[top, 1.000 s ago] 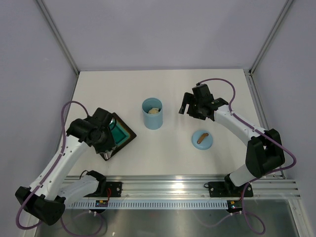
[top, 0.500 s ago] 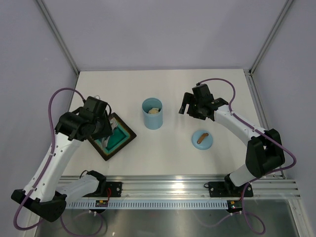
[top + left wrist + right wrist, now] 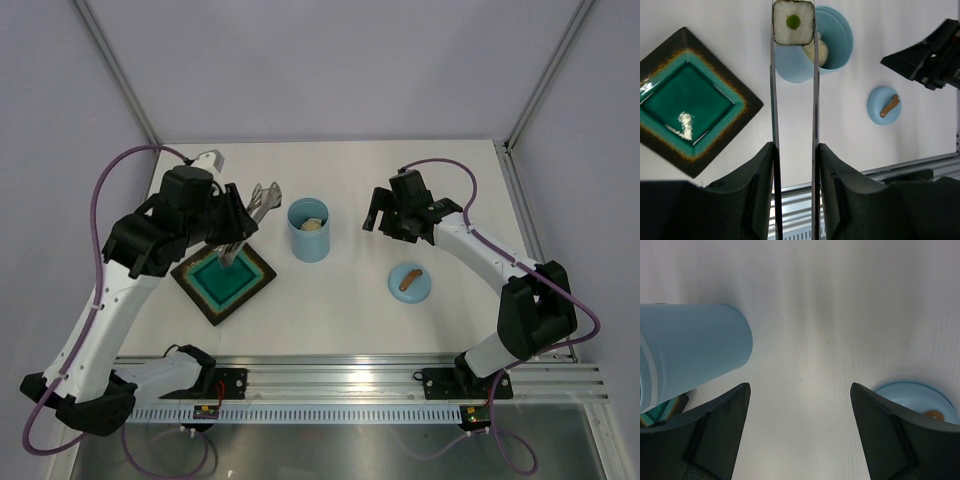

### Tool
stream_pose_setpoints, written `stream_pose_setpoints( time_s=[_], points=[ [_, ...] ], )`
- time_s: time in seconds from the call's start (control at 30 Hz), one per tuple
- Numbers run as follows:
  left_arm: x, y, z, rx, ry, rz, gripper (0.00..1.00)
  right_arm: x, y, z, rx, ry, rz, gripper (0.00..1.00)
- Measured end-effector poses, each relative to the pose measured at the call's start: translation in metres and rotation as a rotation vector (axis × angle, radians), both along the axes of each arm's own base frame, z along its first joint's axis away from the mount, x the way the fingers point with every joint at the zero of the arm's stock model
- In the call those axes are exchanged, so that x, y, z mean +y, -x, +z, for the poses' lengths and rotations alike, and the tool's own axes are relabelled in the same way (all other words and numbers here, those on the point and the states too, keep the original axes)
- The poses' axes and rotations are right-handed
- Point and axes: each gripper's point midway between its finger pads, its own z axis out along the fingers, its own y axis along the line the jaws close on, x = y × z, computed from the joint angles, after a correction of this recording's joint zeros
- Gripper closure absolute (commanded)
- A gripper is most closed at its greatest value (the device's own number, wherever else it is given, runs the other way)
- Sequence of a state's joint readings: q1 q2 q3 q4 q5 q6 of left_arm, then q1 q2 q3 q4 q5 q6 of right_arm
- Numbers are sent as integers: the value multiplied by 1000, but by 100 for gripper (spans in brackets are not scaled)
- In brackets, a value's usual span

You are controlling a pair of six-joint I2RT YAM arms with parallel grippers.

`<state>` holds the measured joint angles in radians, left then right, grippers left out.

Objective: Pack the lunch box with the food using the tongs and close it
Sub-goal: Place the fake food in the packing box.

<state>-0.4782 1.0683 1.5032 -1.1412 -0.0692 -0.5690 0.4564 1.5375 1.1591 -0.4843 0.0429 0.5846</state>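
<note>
L gripper [image 3: 794, 167] clamping tongs [image 3: 774, 100], fingers squeezing arms. Tongs' long axis running from tray [image 3: 193, 293] toward table [image 3: 350, 180] far edge, tips pinching white sq food pc [image 3: 793, 22] beside lunch box [image 3: 309, 232] rim. Box standing upright mid-table. R gripper [image 3: 800, 390] hanging wide open betw box and lid [image 3: 409, 282].

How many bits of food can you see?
2. One white square with a green centre is pinched in the tongs; one beige piece lies inside the blue lunch box. More may be hidden underneath it.
</note>
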Motion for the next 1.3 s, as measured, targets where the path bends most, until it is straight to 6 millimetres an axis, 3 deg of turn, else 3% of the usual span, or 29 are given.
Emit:
stream_pose_setpoints(
  time_s=[0.13,0.27,0.47,0.73,0.9,1.17,1.3],
  points=[
    [-30,-15,-1,-1,34,-78,100,-1,1,-1,6,3,-2,11],
    [-55,-28,-14,39,43,-132,100,-2,2,-2,12,9,-7,11],
    [-71,-38,-26,54,49,-160,100,-5,2,-3,13,20,-16,11],
    [-73,-38,-43,88,47,-163,64,-6,5,-4,23,25,-16,11],
    [-75,-39,-53,114,39,-165,53,-6,5,-4,24,26,-16,11],
    [-78,-42,-51,102,51,-167,55,-6,5,-4,24,27,-16,11],
    [-79,-43,-49,94,58,-165,87,-6,5,-4,24,27,-16,11]
  ],
)
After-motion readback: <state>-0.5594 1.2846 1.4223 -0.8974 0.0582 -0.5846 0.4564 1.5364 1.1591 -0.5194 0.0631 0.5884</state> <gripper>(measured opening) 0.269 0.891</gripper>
